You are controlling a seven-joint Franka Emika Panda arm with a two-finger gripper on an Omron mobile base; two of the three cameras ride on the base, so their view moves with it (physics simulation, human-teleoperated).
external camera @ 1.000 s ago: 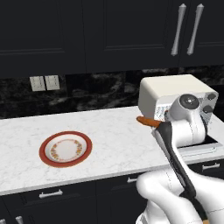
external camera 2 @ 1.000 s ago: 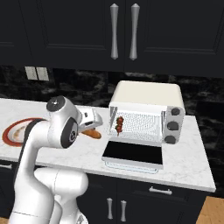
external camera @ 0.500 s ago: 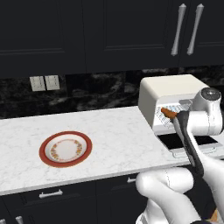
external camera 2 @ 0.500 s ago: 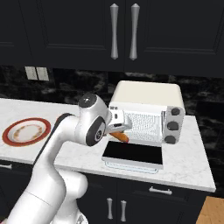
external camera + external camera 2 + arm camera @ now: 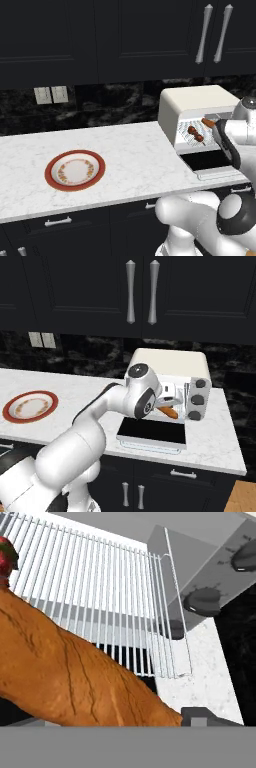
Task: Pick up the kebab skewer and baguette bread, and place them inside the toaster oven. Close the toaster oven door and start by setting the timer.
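Hand view: claw (image 5: 162,405) pinching baguette bread (image 5: 70,677), long axis diagonal over wire rack (image 5: 100,597).

Black cabinets (image 5: 125,40) above a white marble counter (image 5: 130,160).

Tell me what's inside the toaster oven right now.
The kebab skewer lies on the wire rack inside the toaster oven. The baguette bread, in the gripper, sits at the opening; the arm hides the remaining interior.

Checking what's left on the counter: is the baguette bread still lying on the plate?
No: the plate holds nothing, and the baguette bread is up at the toaster oven opening.
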